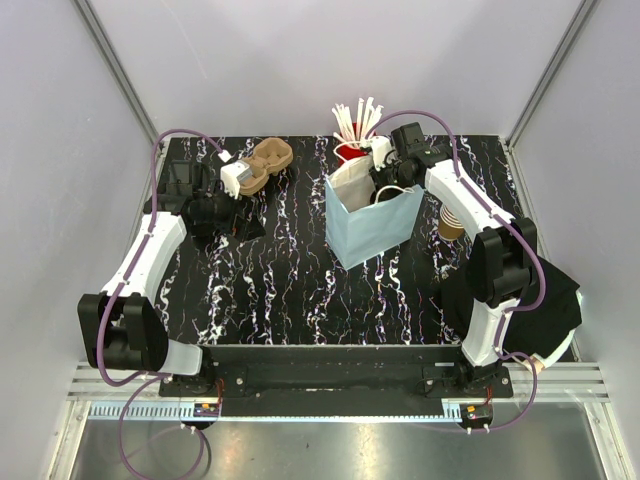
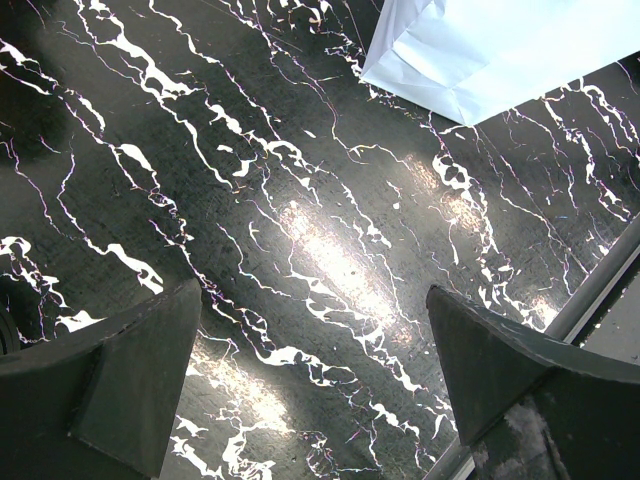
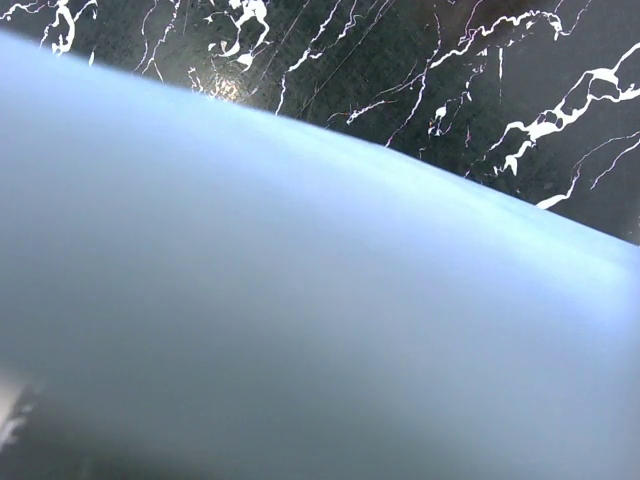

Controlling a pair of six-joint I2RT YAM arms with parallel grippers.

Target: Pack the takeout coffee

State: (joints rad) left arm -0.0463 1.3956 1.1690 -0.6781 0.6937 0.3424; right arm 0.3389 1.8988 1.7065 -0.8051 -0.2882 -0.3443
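Observation:
The pale blue paper bag (image 1: 368, 228) stands upright and open-mouthed right of the table's middle. My right gripper (image 1: 386, 182) is at the bag's far rim, beside its white handle loop. Blue paper (image 3: 300, 300) fills the right wrist view and hides the fingers. The gripper is shut, and I cannot tell whether paper is pinched in it. My left gripper (image 2: 313, 290) is open over bare marbled tabletop at the left (image 1: 226, 218), with nothing between its fingers. A corner of the bag (image 2: 480, 60) shows beyond it. The takeout coffee is hidden from view.
A red cup of white sticks (image 1: 352, 148) stands just behind the bag. A nested stack of brown cups (image 1: 452, 224) sits behind the right forearm. A brown moulded cup carrier (image 1: 268, 160) lies far left, with my left gripper (image 1: 185, 180) beside it. Black cloth (image 1: 555, 300) drapes the right edge.

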